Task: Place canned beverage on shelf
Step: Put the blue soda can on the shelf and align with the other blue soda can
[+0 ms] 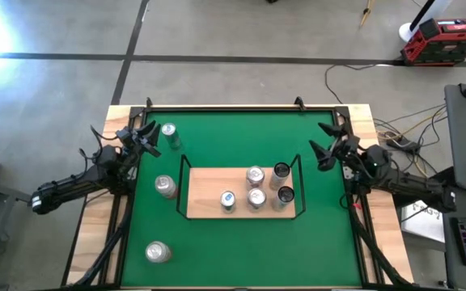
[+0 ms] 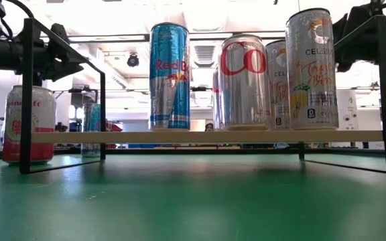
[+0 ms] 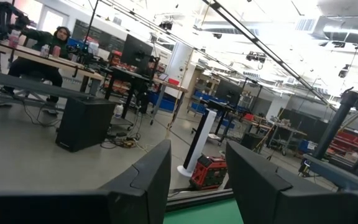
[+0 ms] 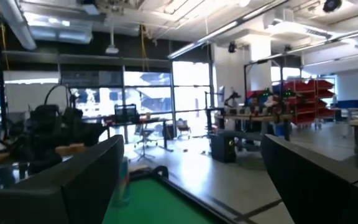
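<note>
Five cans stand on the shelf (image 1: 209, 206), midway between the part-open, empty left gripper (image 1: 148, 136) and the right gripper (image 1: 325, 145). Three loose cans (image 1: 165, 186) sit on the green tabletop (image 1: 241, 242) near the left gripper.

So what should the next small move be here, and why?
Probably the left gripper, part-open and empty, should reach for the nearest can on the green felt. The shelf holds five cans and has bare board on its left; the right gripper waits, open.

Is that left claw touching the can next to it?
Apart. The high view shows green felt between the left gripper and the nearest can.
</note>
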